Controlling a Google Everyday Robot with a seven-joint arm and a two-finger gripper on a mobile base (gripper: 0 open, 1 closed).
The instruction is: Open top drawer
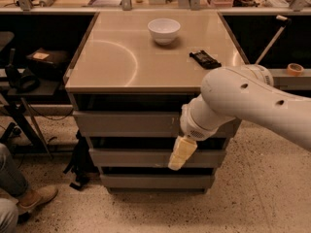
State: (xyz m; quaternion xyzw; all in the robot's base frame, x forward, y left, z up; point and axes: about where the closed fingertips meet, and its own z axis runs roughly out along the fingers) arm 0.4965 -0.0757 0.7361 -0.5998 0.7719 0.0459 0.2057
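The top drawer is the uppermost grey handleless front of the cabinet, just under the tan tabletop. It sits flush with the two fronts below it. My gripper is pale cream and hangs from the white arm. It points down and left in front of the cabinet's right half. It is just below the top drawer's lower edge, over the second drawer front. The arm hides the right end of the top drawer.
A white bowl and a flat black object lie on the tabletop. A person's shoe and a black bag are on the floor at the left. A dark stand is at the left and a tape roll at the right.
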